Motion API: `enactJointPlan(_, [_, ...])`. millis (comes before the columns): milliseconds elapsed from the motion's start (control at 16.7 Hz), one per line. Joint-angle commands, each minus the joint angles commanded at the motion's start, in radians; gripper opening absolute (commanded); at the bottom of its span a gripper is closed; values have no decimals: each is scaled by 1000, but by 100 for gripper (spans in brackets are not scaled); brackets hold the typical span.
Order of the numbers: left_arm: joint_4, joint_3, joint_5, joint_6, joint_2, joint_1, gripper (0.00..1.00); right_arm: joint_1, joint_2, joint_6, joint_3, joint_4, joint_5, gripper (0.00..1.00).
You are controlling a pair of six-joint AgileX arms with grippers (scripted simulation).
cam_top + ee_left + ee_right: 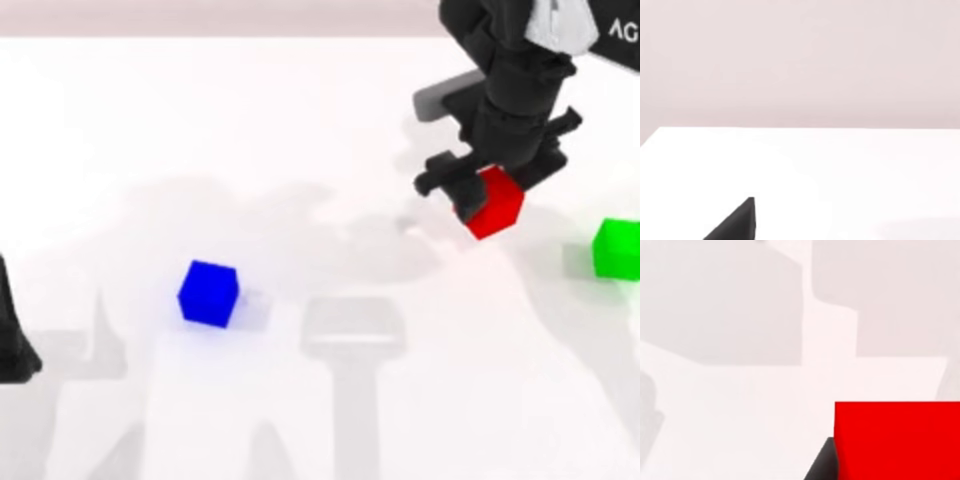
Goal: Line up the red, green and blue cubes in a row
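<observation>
Your right gripper (487, 190), upper right of top view, clamps red cube (493, 204); green cube (616, 248) right edge, blue cube (208, 293) left-centre; left gripper (15, 345) parked left edge, opening indiscernible.

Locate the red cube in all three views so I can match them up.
Top view: red cube right of centre, toward the far side, under the right gripper, which is closed on it; green cube to its right, blue cube far to its left.
Left wrist view: not in it; only bare table.
Right wrist view: fills the lower right corner.
Shared landmark: the white table.
</observation>
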Motion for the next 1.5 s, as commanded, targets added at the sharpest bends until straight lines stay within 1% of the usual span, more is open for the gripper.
enactJointPlan(240, [0,0,0,0,0,0,100,-4,5,4,0,1,0,0])
enactJointPlan(420, [0,0,0,0,0,0,100,39,38,71,60,-29,2,0])
enactJointPlan(600, [0,0,0,0,0,0,100,123,101,227,179,-90,7,0])
enactJointPlan(720, [0,0,0,0,0,0,100,192,150,369,272,-141,11,0])
enactJointPlan(960, [0,0,0,0,0,0,100,340,250,696,461,-247,17,0])
enactJointPlan(1140, [0,0,0,0,0,0,100,433,301,882,580,-306,23,0])
enactJointPlan(1320, [0,0,0,0,0,0,100,487,322,973,645,-335,28,0])
enactJointPlan(1500, [0,0,0,0,0,0,100,492,324,982,652,-338,28,0])
